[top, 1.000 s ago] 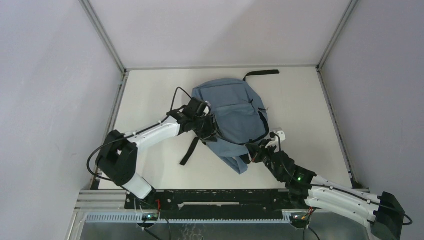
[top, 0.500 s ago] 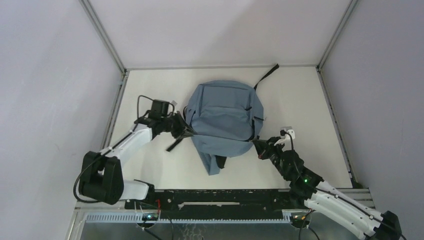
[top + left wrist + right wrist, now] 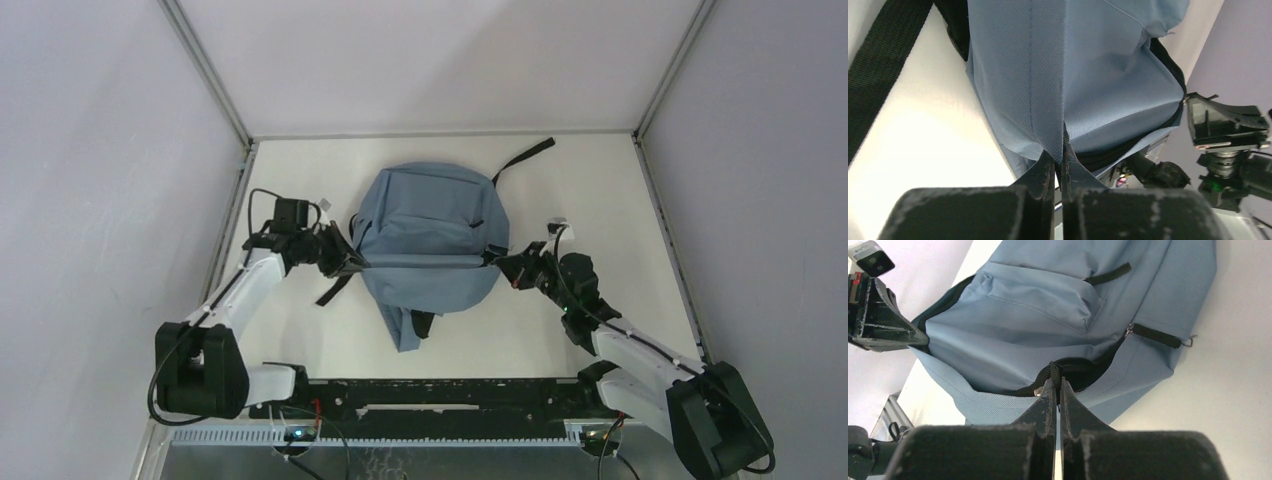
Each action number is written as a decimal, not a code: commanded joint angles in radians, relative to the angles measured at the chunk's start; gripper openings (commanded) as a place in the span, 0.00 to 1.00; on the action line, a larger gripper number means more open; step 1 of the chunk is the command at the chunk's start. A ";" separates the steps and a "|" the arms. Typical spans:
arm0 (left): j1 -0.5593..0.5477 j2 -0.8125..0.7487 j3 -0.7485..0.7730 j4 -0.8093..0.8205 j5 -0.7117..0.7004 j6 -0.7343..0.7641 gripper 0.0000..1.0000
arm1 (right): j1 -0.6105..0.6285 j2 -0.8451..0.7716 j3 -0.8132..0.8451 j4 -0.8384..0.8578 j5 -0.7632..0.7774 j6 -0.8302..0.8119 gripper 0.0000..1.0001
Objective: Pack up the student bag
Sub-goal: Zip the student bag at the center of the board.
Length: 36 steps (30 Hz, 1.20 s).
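The dusty-blue student bag (image 3: 430,235) lies on the white table at the middle, stretched between both arms. My left gripper (image 3: 350,262) is shut on the bag's left edge; the left wrist view shows blue fabric (image 3: 1048,90) pinched between my fingers (image 3: 1058,159). My right gripper (image 3: 503,265) is shut on the bag's right edge; in the right wrist view (image 3: 1057,382) it pinches the black zip line at the open mouth of the bag (image 3: 1058,315). No books show in any view.
A black strap (image 3: 522,158) trails toward the back right of the table. Another black strap (image 3: 333,289) hangs below my left gripper. A loose blue flap (image 3: 405,325) droops toward the near edge. Metal frame posts stand at the table's back corners.
The left arm has swung outward and away from the right one, pulling the bag taut and shifting it slightly left and back. The bag's mouth went from slack to held taut.
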 commanded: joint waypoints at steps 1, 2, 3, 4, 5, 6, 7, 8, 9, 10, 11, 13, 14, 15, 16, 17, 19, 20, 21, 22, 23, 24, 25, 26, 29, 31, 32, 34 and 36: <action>0.065 -0.107 0.115 -0.051 -0.179 0.171 0.07 | -0.036 0.013 0.070 0.070 0.062 -0.075 0.00; 0.042 -0.136 0.125 -0.041 -0.176 0.199 0.14 | -0.013 0.005 0.074 0.061 0.062 -0.076 0.00; 0.003 -0.163 0.139 -0.038 -0.184 0.229 0.20 | 0.007 -0.004 0.077 0.050 0.063 -0.074 0.00; -0.042 -0.194 0.158 -0.037 -0.210 0.259 0.28 | 0.023 -0.018 0.078 0.039 0.065 -0.072 0.00; -0.103 -0.221 0.175 -0.033 -0.240 0.289 0.36 | 0.042 -0.035 0.079 0.029 0.065 -0.069 0.00; -0.166 -0.244 0.190 -0.024 -0.266 0.314 0.48 | 0.062 -0.054 0.079 0.014 0.070 -0.065 0.00; -0.228 -0.262 0.203 -0.012 -0.296 0.338 0.58 | 0.080 -0.072 0.080 -0.001 0.078 -0.065 0.00; -0.292 -0.273 0.210 -0.001 -0.330 0.359 0.65 | 0.099 -0.090 0.079 -0.020 0.090 -0.065 0.00; -0.344 -0.281 0.213 0.016 -0.359 0.376 0.73 | 0.113 -0.108 0.079 -0.038 0.101 -0.066 0.00; -0.395 -0.285 0.210 0.037 -0.379 0.391 0.80 | 0.127 -0.125 0.079 -0.059 0.112 -0.066 0.00; -0.436 -0.285 0.205 0.056 -0.393 0.402 0.92 | 0.137 -0.141 0.078 -0.077 0.121 -0.066 0.00; -0.511 -0.270 0.194 0.094 -0.411 0.421 1.00 | 0.151 -0.172 0.075 -0.109 0.139 -0.068 0.00; -0.542 -0.252 0.198 0.102 -0.417 0.435 1.00 | 0.155 -0.187 0.074 -0.122 0.147 -0.069 0.00; -0.580 -0.231 0.206 0.105 -0.430 0.452 1.00 | 0.158 -0.200 0.073 -0.134 0.153 -0.069 0.00; -0.617 -0.198 0.215 0.105 -0.444 0.475 1.00 | 0.159 -0.212 0.071 -0.143 0.157 -0.070 0.00; -0.652 -0.169 0.233 0.102 -0.460 0.521 1.00 | 0.158 -0.223 0.068 -0.151 0.161 -0.069 0.00; -0.728 -0.112 0.253 0.102 -0.496 0.599 1.00 | 0.159 -0.240 0.069 -0.160 0.166 -0.069 0.00; -0.755 -0.083 0.263 0.108 -0.514 0.636 1.00 | 0.159 -0.243 0.067 -0.162 0.168 -0.068 0.00; -0.779 -0.061 0.269 0.116 -0.526 0.694 1.00 | 0.159 -0.246 0.069 -0.164 0.168 -0.070 0.00; -0.800 -0.041 0.271 0.133 -0.539 0.735 1.00 | 0.161 -0.248 0.068 -0.168 0.169 -0.072 0.00; -0.818 -0.025 0.271 0.153 -0.546 0.771 1.00 | 0.160 -0.251 0.069 -0.171 0.169 -0.073 0.00; -0.833 -0.008 0.278 0.163 -0.551 0.796 1.00 | 0.160 -0.252 0.069 -0.175 0.169 -0.070 0.00; -0.844 0.013 0.295 0.165 -0.551 0.810 1.00 | 0.161 -0.255 0.069 -0.178 0.168 -0.070 0.00; -0.848 0.035 0.315 0.162 -0.551 0.814 1.00 | 0.161 -0.257 0.070 -0.180 0.166 -0.069 0.00; -0.851 0.116 0.367 0.162 -0.541 0.811 1.00 | 0.168 -0.253 0.070 -0.180 0.167 -0.061 0.00; -0.853 0.158 0.386 0.178 -0.527 0.806 1.00 | 0.176 -0.245 0.070 -0.175 0.168 -0.057 0.00; -0.854 0.178 0.392 0.181 -0.515 0.806 0.98 | 0.181 -0.242 0.070 -0.172 0.170 -0.054 0.00; -0.854 0.209 0.400 0.187 -0.503 0.802 0.91 | 0.188 -0.238 0.070 -0.166 0.172 -0.049 0.00; -0.854 0.233 0.405 0.187 -0.481 0.800 0.84 | 0.191 -0.236 0.070 -0.163 0.173 -0.045 0.00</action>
